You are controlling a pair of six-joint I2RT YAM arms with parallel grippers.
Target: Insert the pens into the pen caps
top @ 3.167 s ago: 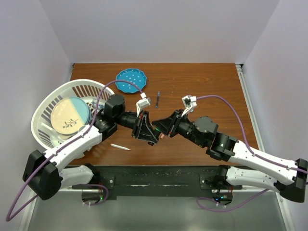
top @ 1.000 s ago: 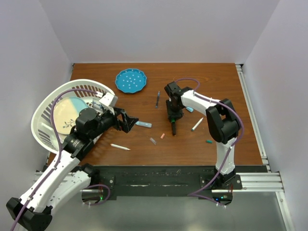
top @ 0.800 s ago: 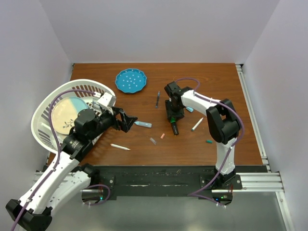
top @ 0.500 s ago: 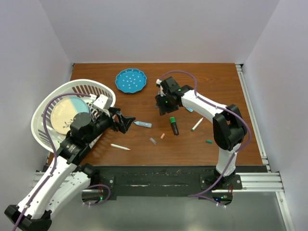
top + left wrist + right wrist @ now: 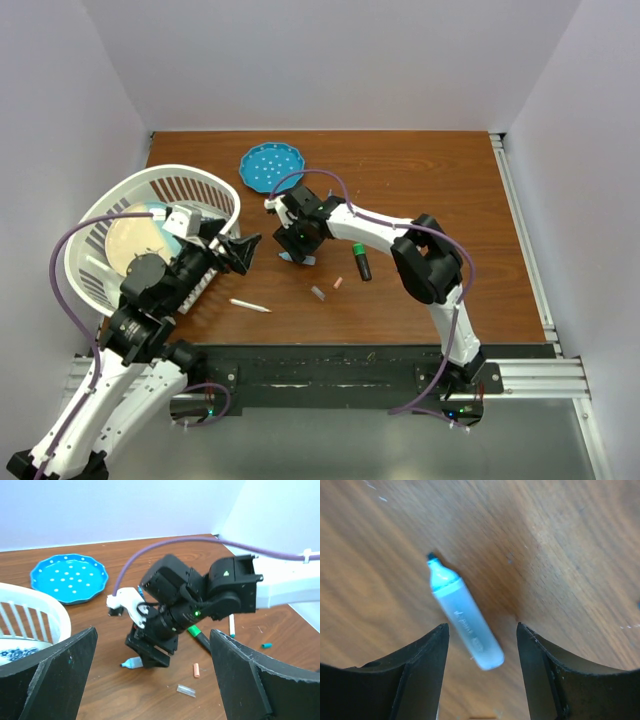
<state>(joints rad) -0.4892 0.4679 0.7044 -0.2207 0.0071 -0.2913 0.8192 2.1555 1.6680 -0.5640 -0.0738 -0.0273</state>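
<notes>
A short light blue pen [image 5: 465, 616] lies flat on the wooden table, pointed tip up-left in the right wrist view. My right gripper [image 5: 481, 627] hangs open just above it, one finger on each side and a gap to both. From above, that gripper [image 5: 296, 248] covers only the middle of the pen [image 5: 304, 260]. My left gripper [image 5: 241, 250] is open and empty, a short way to the left. A dark pen with a green cap [image 5: 361, 262] lies to the right. A white pen [image 5: 250, 305], a pink cap [image 5: 338, 283] and a clear grey cap [image 5: 317, 293] lie nearer the front.
A blue dotted plate [image 5: 271, 167] sits at the back. A white basket [image 5: 95, 235] holding a plate fills the left side. In the left wrist view, another white pen [image 5: 231, 626] and a teal cap [image 5: 266, 645] lie beyond the right arm.
My right arm left the green-capped pen lying on the table and swung left over the light blue pen, its jaws widening. My left arm drew back to the left.
</notes>
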